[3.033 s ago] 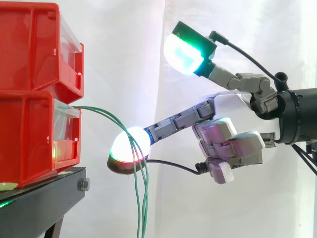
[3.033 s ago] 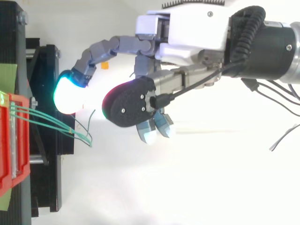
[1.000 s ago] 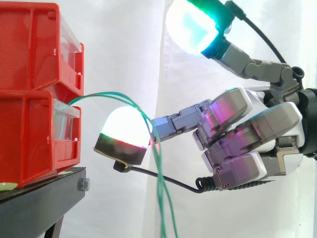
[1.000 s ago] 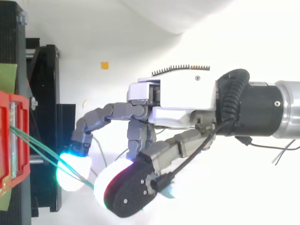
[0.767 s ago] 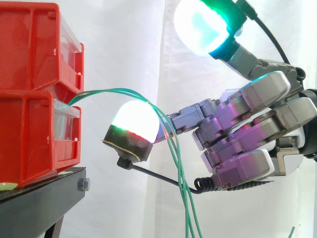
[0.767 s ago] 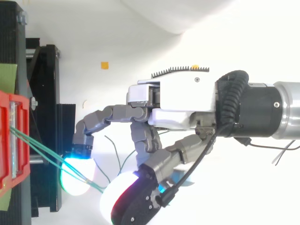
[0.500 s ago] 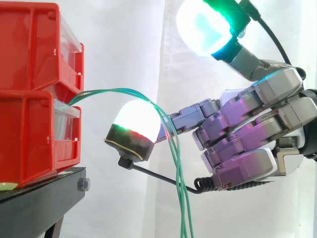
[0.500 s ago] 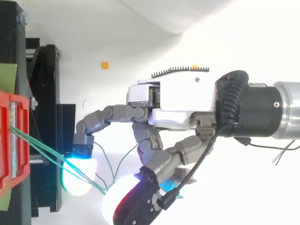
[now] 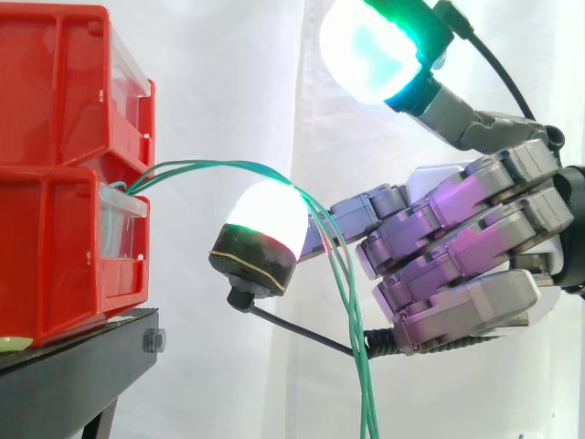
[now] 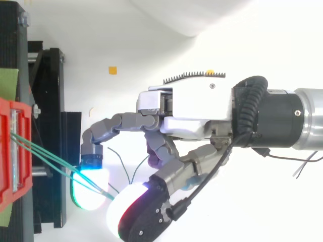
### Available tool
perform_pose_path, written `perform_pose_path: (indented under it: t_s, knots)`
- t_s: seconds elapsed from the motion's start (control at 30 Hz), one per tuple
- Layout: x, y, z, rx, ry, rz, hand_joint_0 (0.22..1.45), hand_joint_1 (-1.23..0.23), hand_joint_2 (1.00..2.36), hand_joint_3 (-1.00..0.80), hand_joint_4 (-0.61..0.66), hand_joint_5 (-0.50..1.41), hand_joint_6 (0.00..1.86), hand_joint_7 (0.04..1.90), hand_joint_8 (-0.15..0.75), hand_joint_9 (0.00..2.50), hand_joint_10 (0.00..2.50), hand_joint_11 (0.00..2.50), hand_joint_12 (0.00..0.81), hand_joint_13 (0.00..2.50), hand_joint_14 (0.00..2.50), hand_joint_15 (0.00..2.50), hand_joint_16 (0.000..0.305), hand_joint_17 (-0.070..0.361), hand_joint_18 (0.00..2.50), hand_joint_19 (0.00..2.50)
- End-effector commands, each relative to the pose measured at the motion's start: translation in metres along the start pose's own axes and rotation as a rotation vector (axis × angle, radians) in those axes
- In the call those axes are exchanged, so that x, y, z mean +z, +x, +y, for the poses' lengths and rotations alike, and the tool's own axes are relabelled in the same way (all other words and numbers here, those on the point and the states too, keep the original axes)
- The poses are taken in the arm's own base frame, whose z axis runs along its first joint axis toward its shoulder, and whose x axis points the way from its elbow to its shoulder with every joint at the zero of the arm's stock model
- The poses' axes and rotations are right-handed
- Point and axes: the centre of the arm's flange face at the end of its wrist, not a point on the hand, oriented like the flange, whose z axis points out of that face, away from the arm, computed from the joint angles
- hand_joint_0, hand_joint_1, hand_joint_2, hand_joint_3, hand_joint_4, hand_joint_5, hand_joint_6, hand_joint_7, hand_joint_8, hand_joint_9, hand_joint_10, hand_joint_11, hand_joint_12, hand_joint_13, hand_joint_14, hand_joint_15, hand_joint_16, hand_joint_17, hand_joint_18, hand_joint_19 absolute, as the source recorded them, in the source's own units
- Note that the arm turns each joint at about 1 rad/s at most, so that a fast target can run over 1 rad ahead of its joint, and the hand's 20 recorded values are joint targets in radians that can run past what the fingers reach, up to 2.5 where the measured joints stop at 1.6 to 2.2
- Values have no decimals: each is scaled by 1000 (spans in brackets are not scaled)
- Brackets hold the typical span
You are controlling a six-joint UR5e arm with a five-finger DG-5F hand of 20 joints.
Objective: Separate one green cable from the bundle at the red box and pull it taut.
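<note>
Bins: An upper red plastic bin (image 9: 64,82) is stacked on a lower red plastic bin (image 9: 55,256), each fitted with a clear front panel. The pair is carried on a black metal stand (image 9: 82,366), with the fronts set near the stand's right edge in the side view.

Cables: A bundle of thin green cables (image 9: 352,302) is led out of the clear front of the lower red plastic bin. It is arched over to the right in a bow and hung downward past the bottom of the side view. The strands are spread slightly apart in places along their run. In the top view they are seen running from the red bin, out past the stand's edge, to the glowing pads.

Hand: The grey and white robot hand (image 9: 457,265) is placed to the right of the bins, clear of the stand.

Hold: One finger is stretched toward the bins and is tipped with a white and red glowing pad (image 9: 267,215). Another is raised high and is tipped with a cyan and green glowing pad (image 9: 366,50). These two are spread wide apart, while the rest are curled toward the palm. The cables are laid over the stretched finger's glowing pad, so they are carried on it rather than pinched.

Backdrop: A white curtain (image 9: 228,91) is hung behind the work.

Mark: A small orange square (image 10: 112,70) is seen on the white floor, well apart from the cables.
</note>
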Motion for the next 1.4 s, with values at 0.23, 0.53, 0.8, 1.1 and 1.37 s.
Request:
perform_pose_path:
  t_s: [0.23,0.53,0.8,1.1,1.37]
  knots:
    - [-1,2,-2,-3,6,0,347,-645,1000,-500,409,-28,504,1174,346,2439,367,2027,492,2025,1965,1032,291,218,2432,420]
    - [-3,0,-4,-52,23,-35,349,-608,1000,-500,352,-14,505,1125,323,2033,2500,1058,350,1756,2500,952,278,208,2218,370]
    - [-4,-2,-5,-72,35,-55,353,-604,1000,-500,330,3,505,1144,332,2058,2500,1103,344,1803,2500,937,275,206,2269,335]
    - [-4,-1,-5,-74,35,-55,364,-619,1000,-500,217,20,505,1125,290,2082,2500,1109,310,1802,2500,885,258,194,2251,357]
    - [-5,0,-6,-75,42,-54,428,-505,1000,-500,82,59,506,1075,224,2105,2500,1075,241,1757,2500,1028,236,177,2160,439]
